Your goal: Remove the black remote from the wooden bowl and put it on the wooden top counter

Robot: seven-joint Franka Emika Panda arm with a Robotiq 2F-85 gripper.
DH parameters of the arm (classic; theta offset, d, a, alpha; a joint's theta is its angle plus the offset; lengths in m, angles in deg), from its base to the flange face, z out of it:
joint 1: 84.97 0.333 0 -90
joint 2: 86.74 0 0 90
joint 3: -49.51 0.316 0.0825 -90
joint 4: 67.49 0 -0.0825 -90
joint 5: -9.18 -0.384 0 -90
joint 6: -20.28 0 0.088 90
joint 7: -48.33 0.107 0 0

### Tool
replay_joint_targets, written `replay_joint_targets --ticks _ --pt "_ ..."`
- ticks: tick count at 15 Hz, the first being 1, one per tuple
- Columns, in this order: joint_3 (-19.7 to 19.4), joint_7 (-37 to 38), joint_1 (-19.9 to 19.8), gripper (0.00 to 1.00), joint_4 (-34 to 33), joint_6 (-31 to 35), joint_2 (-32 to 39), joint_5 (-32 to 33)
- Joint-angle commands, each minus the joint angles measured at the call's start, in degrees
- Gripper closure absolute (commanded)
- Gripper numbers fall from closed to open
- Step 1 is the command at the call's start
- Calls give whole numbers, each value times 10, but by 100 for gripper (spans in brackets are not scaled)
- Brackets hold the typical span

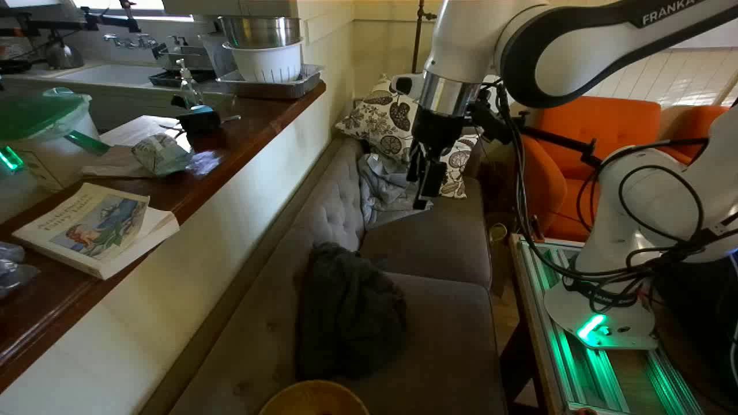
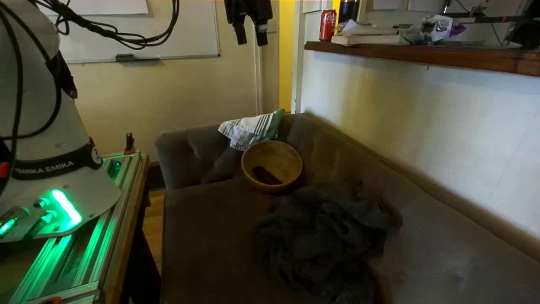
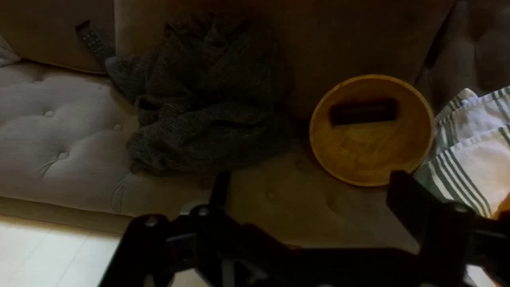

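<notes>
The black remote (image 2: 265,175) lies flat inside the wooden bowl (image 2: 284,158), which rests on the couch seat. Seen in the wrist view, the remote (image 3: 363,113) sits across the upper half of the bowl (image 3: 366,155). An exterior view cuts off the bowl (image 1: 314,399) at its bottom edge, with no remote visible there. My gripper (image 2: 252,42) hangs high above the couch, pointing down, apart from the bowl. Its fingers stand wide in the wrist view with nothing between them. Along the wall runs the wooden top counter (image 1: 210,183), reddish-brown with a pale panel below.
A dark grey cloth heap (image 1: 351,317) lies beside the bowl on the couch. A striped towel (image 2: 253,128) touches the bowl's far side. The counter carries a book (image 1: 95,227), a crumpled packet (image 1: 161,154), a tray (image 1: 271,86) with stacked containers and a red can (image 2: 328,25).
</notes>
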Motion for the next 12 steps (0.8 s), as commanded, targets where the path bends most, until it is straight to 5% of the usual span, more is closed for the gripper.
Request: replay_joint_targets --ticks 1,7,12 --pt "0 0 1 0 -1 -2 0 0" --pt "2 5 1 0 -3 -4 2 0" --pt "42 97 13 0 -30 -70 61 -31"
